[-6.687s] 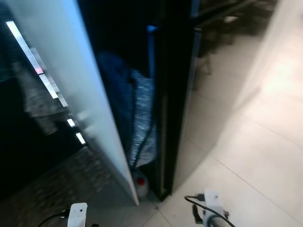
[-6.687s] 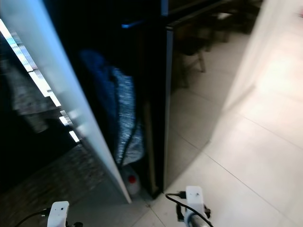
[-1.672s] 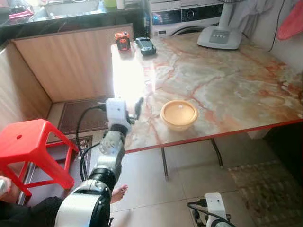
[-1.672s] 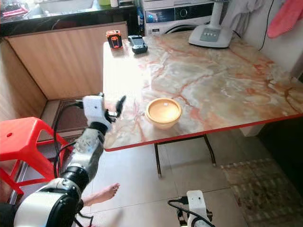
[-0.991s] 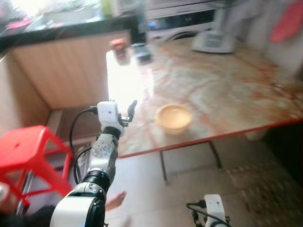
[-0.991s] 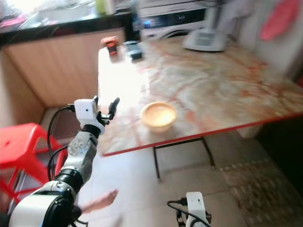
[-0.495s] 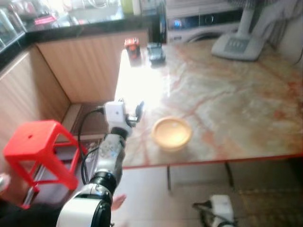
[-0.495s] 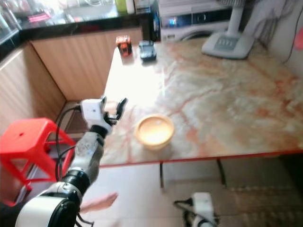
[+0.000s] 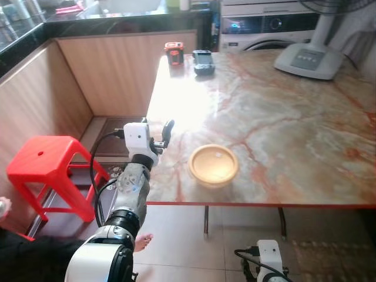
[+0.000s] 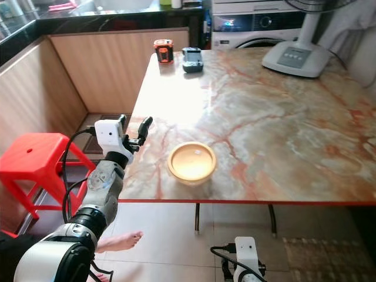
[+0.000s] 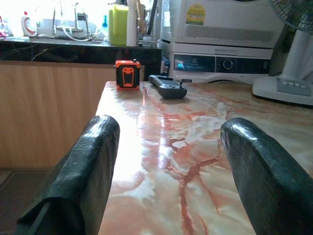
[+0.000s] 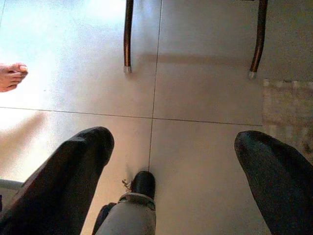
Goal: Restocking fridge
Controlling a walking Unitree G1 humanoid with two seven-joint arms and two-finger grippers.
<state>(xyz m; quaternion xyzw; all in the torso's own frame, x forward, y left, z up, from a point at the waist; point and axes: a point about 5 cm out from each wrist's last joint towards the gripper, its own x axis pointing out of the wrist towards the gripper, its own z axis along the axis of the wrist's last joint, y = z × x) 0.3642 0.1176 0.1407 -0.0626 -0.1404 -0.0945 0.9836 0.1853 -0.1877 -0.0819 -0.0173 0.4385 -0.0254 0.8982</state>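
Observation:
A shallow yellow bowl sits on the marble table near its front edge. My left gripper is raised at the table's left edge, above the height of the bowl and left of it. It is open and holds nothing. In the left wrist view the left gripper looks along the tabletop towards the far end. My right gripper hangs low over the tiled floor, open and empty.
An orange box and a black device lie at the table's far end, a fan base at the far right. A red stool stands left. A person's bare foot rests near the table legs.
Several seconds ago I faced a dark fridge; since then the view is of the table. Over the last second the camera shifted and steadied. The left arm stays raised beside the table edge.

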